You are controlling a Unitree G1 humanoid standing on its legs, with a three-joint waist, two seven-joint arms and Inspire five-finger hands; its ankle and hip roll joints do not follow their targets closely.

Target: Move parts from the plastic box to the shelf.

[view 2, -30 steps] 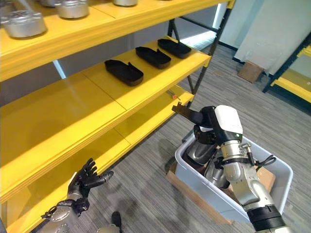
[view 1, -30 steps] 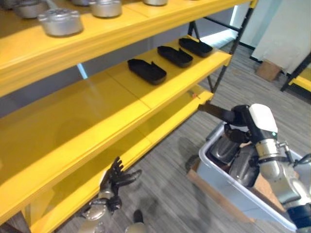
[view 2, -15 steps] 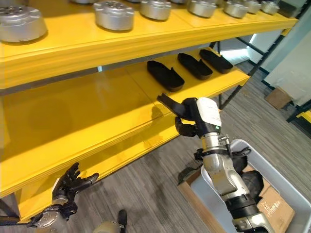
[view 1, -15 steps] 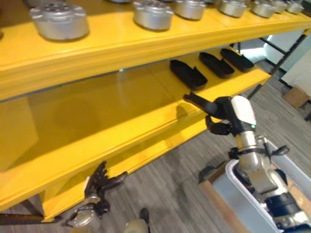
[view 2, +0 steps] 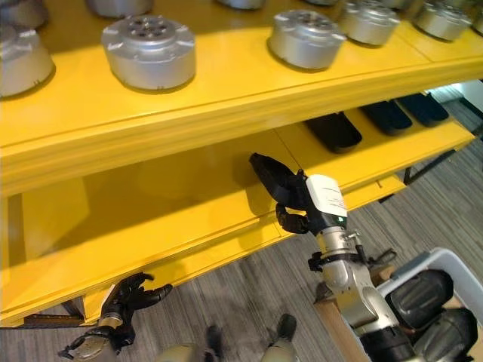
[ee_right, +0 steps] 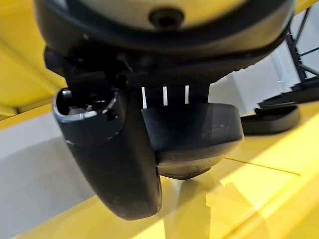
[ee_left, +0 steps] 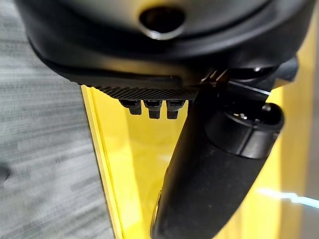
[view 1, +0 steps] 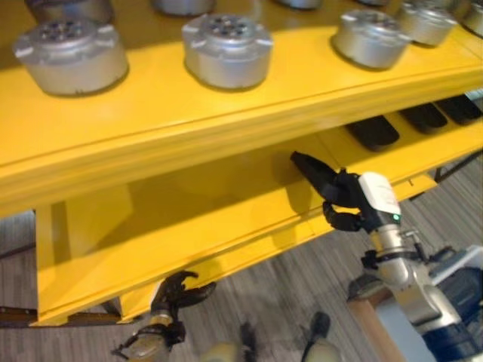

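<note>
My right hand (view 2: 311,205) is shut on a black elongated part (view 2: 270,175) and holds it out over the front of the yellow middle shelf (view 2: 189,219), left of the black parts lying there. In the right wrist view the black part (ee_right: 192,139) sits between the thumb (ee_right: 119,154) and the fingers, just above the shelf surface. The grey plastic box (view 2: 453,264) stands on the floor at the lower right with dark parts (view 2: 420,296) inside. My left hand (view 2: 128,300) hangs low by the bottom shelf, fingers loosely bent, holding nothing.
Three black parts (view 2: 336,130) (view 2: 386,115) (view 2: 423,107) lie in a row on the middle shelf's right end. Several silver round parts (view 2: 149,50) (view 2: 306,38) stand on the top shelf. The middle shelf's left stretch is bare yellow board.
The right hand has carried the black part from above the box down and left to the middle shelf. The camera has swung towards the shelf. The left hand's fingers are as open as before.
</note>
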